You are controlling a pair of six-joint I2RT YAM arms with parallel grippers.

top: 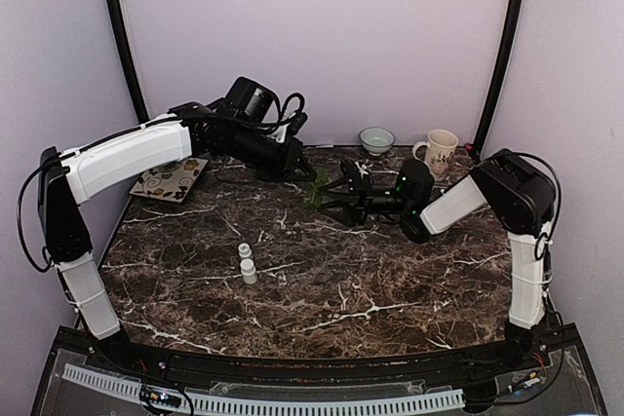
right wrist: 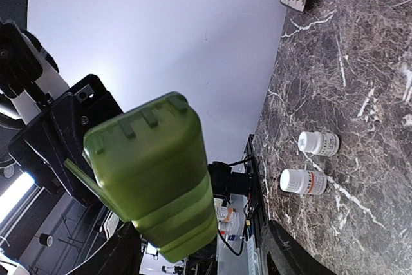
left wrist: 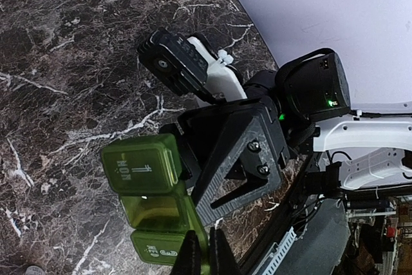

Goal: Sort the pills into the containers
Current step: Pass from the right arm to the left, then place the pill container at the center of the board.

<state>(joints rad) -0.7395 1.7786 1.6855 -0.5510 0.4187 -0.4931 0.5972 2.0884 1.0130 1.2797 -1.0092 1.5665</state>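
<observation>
The containers are one translucent green box with three compartments in a row, held up off the marble top at the back centre. My left gripper is shut on its long edge. The end lids are down and the middle compartment looks open. My right gripper is open, its fingers wide apart on either side of the box and not pressing it. Two small white capped bottles stand on the table left of centre. No loose pills show.
A pale bowl and a cream mug stand at the back right by the wall. A patterned square mat lies at the back left. Both arms meet over the back centre of the marble table.
</observation>
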